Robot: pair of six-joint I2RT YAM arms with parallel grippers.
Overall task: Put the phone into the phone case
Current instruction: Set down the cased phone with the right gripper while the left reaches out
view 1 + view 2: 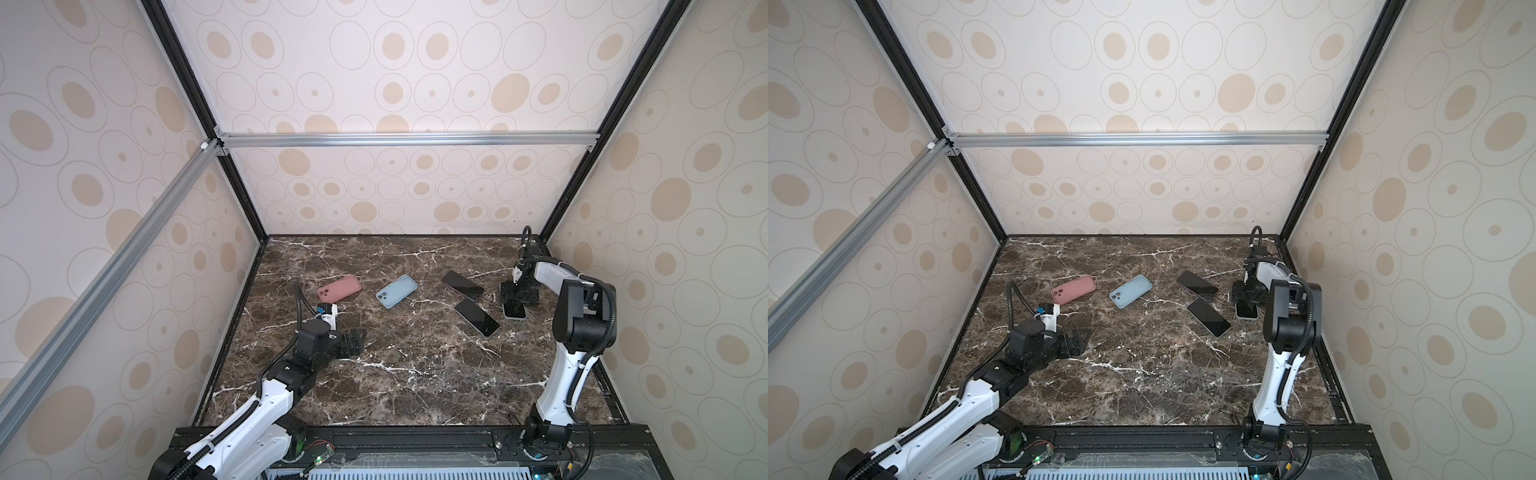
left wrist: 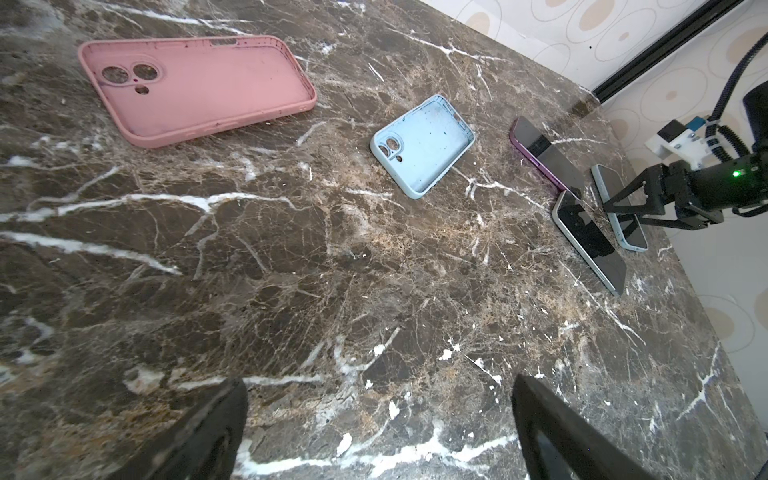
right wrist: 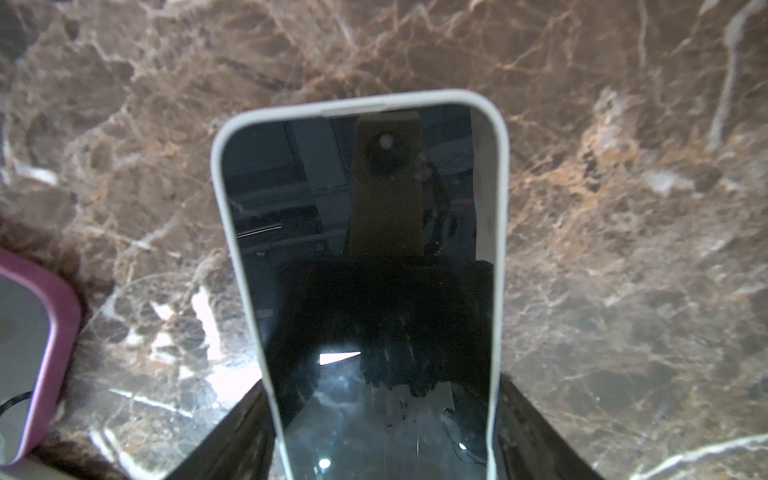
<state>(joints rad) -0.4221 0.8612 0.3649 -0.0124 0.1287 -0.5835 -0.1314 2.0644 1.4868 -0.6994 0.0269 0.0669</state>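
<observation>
A dark marble table (image 1: 415, 374) holds two robot arms, two empty phone cases and three phones. The left pincer (image 1: 357, 338) (image 1: 1079, 338) hovers low over bare marble with its jaws spread wide and nothing between them; in its own wrist view (image 2: 378, 384) only the two dark fingertips (image 2: 216, 432) show, the rest cut off by the frame. Beyond that pincer lie the cases, both hollow side up with their camera cut-outs showing: a pink case (image 1: 338, 288) (image 1: 1073, 289) (image 2: 199, 87) nearer to it, and a blue case (image 1: 397, 291) (image 1: 1131, 291) (image 2: 424, 143) farther off, toward the right pincer. The right pincer (image 1: 517, 301) (image 1: 1246, 297) (image 2: 623, 212) (image 3: 382, 432) points straight down and grasps the pale-rimmed phone (image 1: 514, 312) (image 1: 1246, 311) (image 2: 631, 237) (image 3: 361, 208), screen up, with a finger against each long edge. That phone still lies flat on the marble. In both top views the pincer hides its far half, and in the right wrist view its near end runs out of frame, the dark glass reflecting the camera mount. Just beside the right pincer, between it and the blue case, lie the two loose phones with ends touching: a purple phone (image 1: 462, 284) (image 1: 1197, 284) (image 2: 544, 153), seen as one corner in the right wrist view (image 3: 25, 340), and a light-edged phone (image 1: 476, 318) (image 1: 1208, 318) (image 2: 590, 241), both screen up and dark.
</observation>
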